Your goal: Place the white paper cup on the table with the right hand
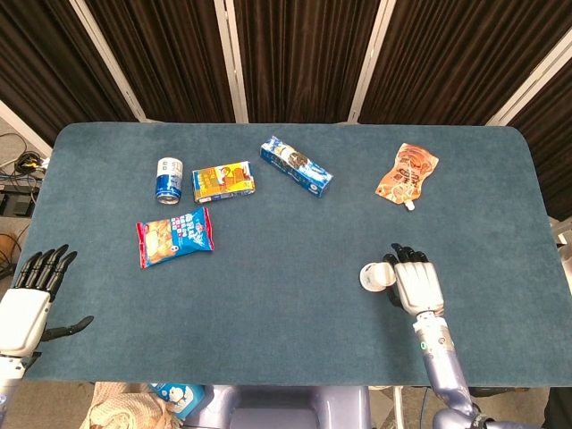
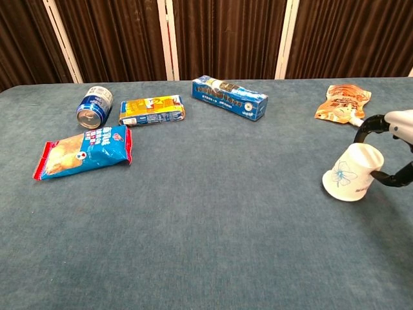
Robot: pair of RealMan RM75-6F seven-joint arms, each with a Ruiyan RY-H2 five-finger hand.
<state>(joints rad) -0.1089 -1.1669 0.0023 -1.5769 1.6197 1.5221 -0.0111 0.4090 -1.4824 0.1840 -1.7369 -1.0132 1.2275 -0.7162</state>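
Observation:
The white paper cup, printed with a faint blue figure, is tilted with its mouth pointing down and left. My right hand grips it from the right, dark fingers wrapped around its wall. Cup and hand hover at the table's right-centre, low over the blue cloth; I cannot tell if the cup touches the table. My left hand hangs off the front left corner with fingers spread and nothing in it.
On the blue table lie a blue can, a yellow box, a blue carton, a snack bag and an orange pouch. The pouch is behind the cup.

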